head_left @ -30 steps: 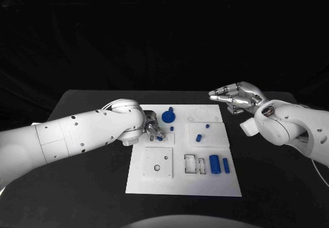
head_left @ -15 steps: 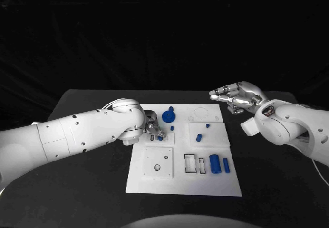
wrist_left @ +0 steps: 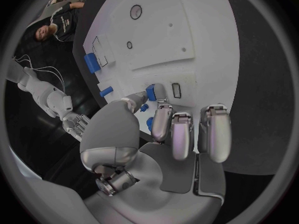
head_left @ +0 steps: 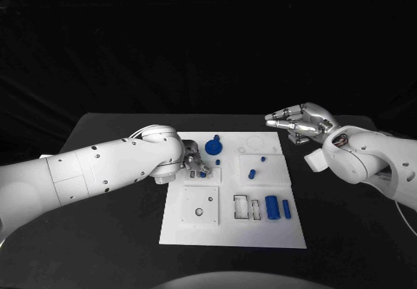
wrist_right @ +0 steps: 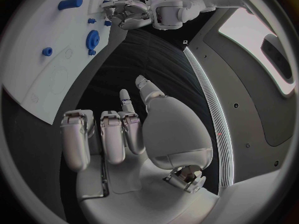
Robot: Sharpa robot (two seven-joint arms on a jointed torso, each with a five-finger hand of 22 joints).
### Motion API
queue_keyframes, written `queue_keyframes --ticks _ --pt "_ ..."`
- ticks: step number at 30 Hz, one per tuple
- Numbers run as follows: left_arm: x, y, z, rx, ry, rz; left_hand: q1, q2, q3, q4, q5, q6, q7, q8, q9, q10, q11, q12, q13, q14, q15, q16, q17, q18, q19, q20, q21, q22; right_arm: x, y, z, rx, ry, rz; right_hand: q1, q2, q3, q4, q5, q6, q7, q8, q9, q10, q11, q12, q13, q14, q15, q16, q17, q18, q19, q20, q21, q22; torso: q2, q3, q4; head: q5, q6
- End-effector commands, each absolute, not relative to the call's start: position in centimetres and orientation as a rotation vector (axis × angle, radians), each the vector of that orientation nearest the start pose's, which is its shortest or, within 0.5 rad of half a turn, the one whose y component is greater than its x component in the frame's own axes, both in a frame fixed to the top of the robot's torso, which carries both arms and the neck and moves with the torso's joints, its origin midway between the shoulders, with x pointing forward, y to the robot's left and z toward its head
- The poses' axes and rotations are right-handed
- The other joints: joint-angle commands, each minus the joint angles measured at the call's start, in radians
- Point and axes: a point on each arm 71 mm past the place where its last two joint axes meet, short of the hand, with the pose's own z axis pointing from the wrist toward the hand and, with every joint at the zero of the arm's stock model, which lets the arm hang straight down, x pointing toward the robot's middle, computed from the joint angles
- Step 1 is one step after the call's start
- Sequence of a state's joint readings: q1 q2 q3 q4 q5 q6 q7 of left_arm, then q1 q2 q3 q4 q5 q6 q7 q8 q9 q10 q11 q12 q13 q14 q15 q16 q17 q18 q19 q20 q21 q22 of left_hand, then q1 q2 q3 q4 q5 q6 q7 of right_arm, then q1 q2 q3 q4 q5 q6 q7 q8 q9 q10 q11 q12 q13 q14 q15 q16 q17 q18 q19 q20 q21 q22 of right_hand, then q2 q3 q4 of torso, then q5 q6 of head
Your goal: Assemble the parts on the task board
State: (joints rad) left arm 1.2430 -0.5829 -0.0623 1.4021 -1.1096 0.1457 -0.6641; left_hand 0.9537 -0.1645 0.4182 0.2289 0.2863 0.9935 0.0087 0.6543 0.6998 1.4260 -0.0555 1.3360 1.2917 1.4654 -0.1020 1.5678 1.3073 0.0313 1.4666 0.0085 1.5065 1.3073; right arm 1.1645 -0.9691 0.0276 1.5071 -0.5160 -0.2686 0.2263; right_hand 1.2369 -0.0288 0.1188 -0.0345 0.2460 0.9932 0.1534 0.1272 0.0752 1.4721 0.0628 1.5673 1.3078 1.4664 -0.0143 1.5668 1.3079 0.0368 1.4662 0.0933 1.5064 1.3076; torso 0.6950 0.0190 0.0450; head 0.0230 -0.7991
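a black table [head_left: 104, 241] was seen filling the lower half of the head view, with dark drapery behind it in the upper half. the white task board [head_left: 233, 235] was laid at the centre of the table. the left hand [head_left: 193, 164] was found at the board's left edge, mid-frame, its fingertips pinched on a small blue part [head_left: 202, 174]; the same part [wrist_left: 150, 92] was seen held between thumb and a finger in the left wrist view, just over the board. a blue gear-shaped part [head_left: 214, 146] was noted just above and right of that hand, a small blue peg [head_left: 252, 174] at board centre, and two blue cylinders [head_left: 273, 208] standing side by side in the lower right of the board. the right hand [head_left: 300, 122] was held above the table beyond the board's upper right corner, fingers curled inward, nothing held, apart from the board.
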Motion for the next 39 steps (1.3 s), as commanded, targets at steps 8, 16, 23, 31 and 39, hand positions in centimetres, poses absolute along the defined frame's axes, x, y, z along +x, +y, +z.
queue_keyframes --ticks 8,16,23,31,39 --pt "49.5 13.2 -21.9 -0.094 2.337 -0.324 -0.005 0.012 -0.179 0.052 -0.063 0.013 -0.005 -0.003 0.01 0.014 -0.004 0.008 0.011 0.105 -0.009 0.003 0.263 -0.011 0.072 -0.01 0.009 0.177 48.8 -26.9 -17.3 0.684 1.587 1.231 0.0 0.005 -0.009 -0.002 0.002 -0.008 -0.002 -0.002 -0.001 0.099 0.004 0.003 0.263 0.104 0.01 0.004 0.263 -0.002 0.029 0.009 -0.005 0.113 0.0 -0.0006 -0.0009 -0.004 0.001" --pt "49.6 13.8 -20.9 -0.149 2.317 -0.365 0.003 0.026 -0.221 0.059 -0.076 0.012 -0.005 -0.005 0.012 0.012 -0.004 0.004 0.008 0.105 -0.009 0.003 0.263 -0.009 0.069 -0.011 0.004 0.17 48.9 -26.9 -17.3 0.685 1.587 1.229 -0.001 0.005 -0.01 -0.001 0.0 -0.009 -0.002 -0.002 -0.001 0.099 0.004 0.003 0.263 0.104 0.01 0.004 0.263 -0.002 0.028 0.009 -0.006 0.112 0.0 -0.0011 -0.0003 -0.006 0.002" --pt "50.2 15.1 -18.7 -0.265 2.353 -0.469 0.05 0.039 -0.301 0.058 -0.074 -0.061 0.021 -0.037 0.007 -0.064 0.016 -0.095 -0.099 0.105 0.003 0.003 0.263 0.002 0.049 -0.001 -0.033 0.118 48.9 -27.0 -17.4 0.688 1.587 1.227 -0.002 0.006 -0.011 -0.001 -0.001 -0.009 -0.002 -0.002 -0.001 0.099 0.004 0.003 0.263 0.104 0.01 0.004 0.263 -0.001 0.028 0.009 -0.006 0.111 0.0 -0.0012 0.0012 -0.009 0.005" --pt "53.0 17.5 -16.2 -0.266 2.372 -0.406 0.109 0.073 -0.376 0.06 -0.078 -0.156 0.079 -0.158 -0.089 -0.11 0.065 -0.14 -0.155 0.105 0.047 0.003 0.263 0.007 0.039 0.036 -0.052 0.095 49.0 -27.1 -17.5 0.69 1.587 1.224 -0.002 0.006 -0.011 -0.001 -0.001 -0.009 -0.002 -0.002 -0.001 0.099 0.004 0.003 0.263 0.104 0.01 0.004 0.263 -0.001 0.028 0.009 -0.006 0.111 -0.002 -0.0004 0.0025 -0.005 0.01" --pt "55.9 17.9 -16.4 -0.213 2.344 -0.253 0.069 0.083 -0.46 0.065 -0.238 -0.084 0.064 -0.148 -0.123 -0.1 0.055 -0.123 -0.144 0.105 0.039 0.003 0.263 0.007 0.042 0.038 -0.048 0.104 49.1 -26.8 -17.5 0.691 1.59 1.228 -0.003 0.006 -0.011 -0.001 -0.001 -0.009 -0.002 -0.002 -0.001 0.099 0.004 0.003 0.263 0.104 0.01 0.004 0.263 -0.001 0.028 0.009 -0.006 0.111 0.001 -0.0022 0.0003 0.0 0.013"
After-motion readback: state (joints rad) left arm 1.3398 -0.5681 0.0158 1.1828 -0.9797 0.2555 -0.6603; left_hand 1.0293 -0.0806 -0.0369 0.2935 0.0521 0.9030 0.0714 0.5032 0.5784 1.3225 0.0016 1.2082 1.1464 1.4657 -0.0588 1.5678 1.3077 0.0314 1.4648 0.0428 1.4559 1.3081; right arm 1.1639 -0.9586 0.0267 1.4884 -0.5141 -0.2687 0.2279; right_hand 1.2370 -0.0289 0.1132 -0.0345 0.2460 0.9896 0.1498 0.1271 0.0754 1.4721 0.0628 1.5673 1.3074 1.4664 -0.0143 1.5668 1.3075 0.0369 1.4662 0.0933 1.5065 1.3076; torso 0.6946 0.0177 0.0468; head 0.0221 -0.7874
